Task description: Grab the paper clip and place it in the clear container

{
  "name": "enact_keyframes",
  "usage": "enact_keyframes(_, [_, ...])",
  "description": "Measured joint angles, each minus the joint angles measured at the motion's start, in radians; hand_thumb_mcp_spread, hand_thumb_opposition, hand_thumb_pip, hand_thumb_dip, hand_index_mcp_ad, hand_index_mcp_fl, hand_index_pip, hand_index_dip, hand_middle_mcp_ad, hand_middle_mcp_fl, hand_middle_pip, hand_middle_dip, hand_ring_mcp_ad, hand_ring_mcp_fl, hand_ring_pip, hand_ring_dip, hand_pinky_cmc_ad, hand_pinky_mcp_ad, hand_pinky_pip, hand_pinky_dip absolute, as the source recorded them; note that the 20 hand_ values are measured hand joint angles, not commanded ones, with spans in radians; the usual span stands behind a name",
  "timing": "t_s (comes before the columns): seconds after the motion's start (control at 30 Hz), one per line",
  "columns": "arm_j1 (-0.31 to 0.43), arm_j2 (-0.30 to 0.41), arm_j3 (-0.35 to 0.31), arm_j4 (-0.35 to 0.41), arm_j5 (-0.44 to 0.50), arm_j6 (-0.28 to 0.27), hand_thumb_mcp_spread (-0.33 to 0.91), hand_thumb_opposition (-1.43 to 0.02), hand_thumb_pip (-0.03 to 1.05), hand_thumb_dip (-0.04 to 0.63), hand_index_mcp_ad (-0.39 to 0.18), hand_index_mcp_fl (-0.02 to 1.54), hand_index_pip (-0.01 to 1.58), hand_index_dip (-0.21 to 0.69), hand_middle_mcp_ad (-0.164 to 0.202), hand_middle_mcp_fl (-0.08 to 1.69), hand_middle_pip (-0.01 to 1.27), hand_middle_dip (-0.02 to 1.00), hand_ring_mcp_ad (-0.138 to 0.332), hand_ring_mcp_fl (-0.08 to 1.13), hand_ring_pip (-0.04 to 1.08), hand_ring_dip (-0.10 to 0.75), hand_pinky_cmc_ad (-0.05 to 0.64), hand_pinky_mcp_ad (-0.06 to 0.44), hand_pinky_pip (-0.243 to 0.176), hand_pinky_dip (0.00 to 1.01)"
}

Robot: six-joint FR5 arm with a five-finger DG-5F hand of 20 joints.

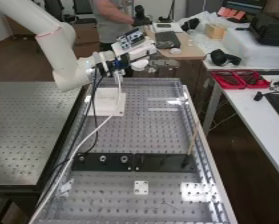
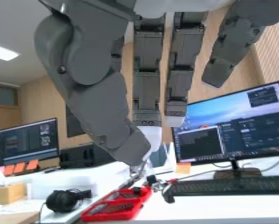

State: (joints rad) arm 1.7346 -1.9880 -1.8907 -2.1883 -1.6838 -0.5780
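Note:
The hand [image 1: 164, 63] is held out above the far end of the perforated bench, at the end of the white arm that comes from the upper left. In the wrist view the dark grey fingers of the hand [image 2: 147, 75] hang straight, with the thumb [image 2: 100, 102] slanting across beside them and its tip near one fingertip. The hand is nearly closed, and I see nothing held in it.
A white block [image 1: 106, 102] sits at the bench's far left part. Dark strips [image 1: 164, 162] with metal rings cross the bench, nearer a small white plate [image 1: 141, 187]. Red trays [image 1: 239, 79] [image 2: 116, 206] lie on the right-hand table, near a keyboard [image 2: 226, 186]. Cables hang from the arm.

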Motion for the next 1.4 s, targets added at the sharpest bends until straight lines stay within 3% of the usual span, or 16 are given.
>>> enact_keyframes(0.43, [0.032, -0.125, 0.092, -0.068, 0.074, 0.005, 0.69, -1.08, 0.66, 0.298, -0.164, 0.39, 0.17, -0.175, -0.037, 0.92, 0.79, 0.71, 0.037, 0.63, 0.2, 0.518, 0.461, 0.29, 0.099, 0.2])
enact_keyframes(0.9, [0.053, -0.157, 0.134, -0.128, 0.092, 0.016, 0.68, -1.09, 0.66, 0.298, -0.164, 0.36, 0.21, -0.175, -0.026, 0.91, 0.79, 0.7, 0.037, 0.62, 0.21, 0.504, 0.461, 0.288, 0.099, 0.2])
enact_keyframes(1.03, [0.053, -0.159, 0.151, -0.187, 0.089, 0.012, 0.61, -1.08, 0.67, 0.298, -0.164, 0.2, 0.28, -0.175, -0.028, 0.88, 0.79, 0.69, 0.037, 0.51, 0.24, 0.489, 0.461, 0.29, 0.099, 0.21])
enact_keyframes(1.13, [0.052, -0.159, 0.148, -0.192, 0.092, 0.012, 0.58, -1.0, 0.82, 0.311, -0.164, 0.14, 0.32, -0.18, -0.024, 0.74, 0.74, 0.65, 0.033, 0.42, 0.24, 0.44, 0.461, 0.29, 0.094, 0.26])
enact_keyframes(1.27, [0.05, -0.155, 0.145, -0.2, 0.097, 0.013, 0.52, -0.93, 0.86, 0.333, -0.164, 0.07, 0.34, -0.188, -0.024, 0.62, 0.69, 0.6, 0.037, 0.34, 0.28, 0.421, 0.457, 0.29, 0.079, 0.32])
enact_keyframes(1.4, [0.048, -0.147, 0.138, -0.196, 0.102, 0.012, 0.5, -0.88, 0.88, 0.333, -0.168, 0.05, 0.35, -0.188, -0.028, 0.58, 0.68, 0.57, 0.035, 0.3, 0.3, 0.379, 0.456, 0.29, 0.035, 0.36])
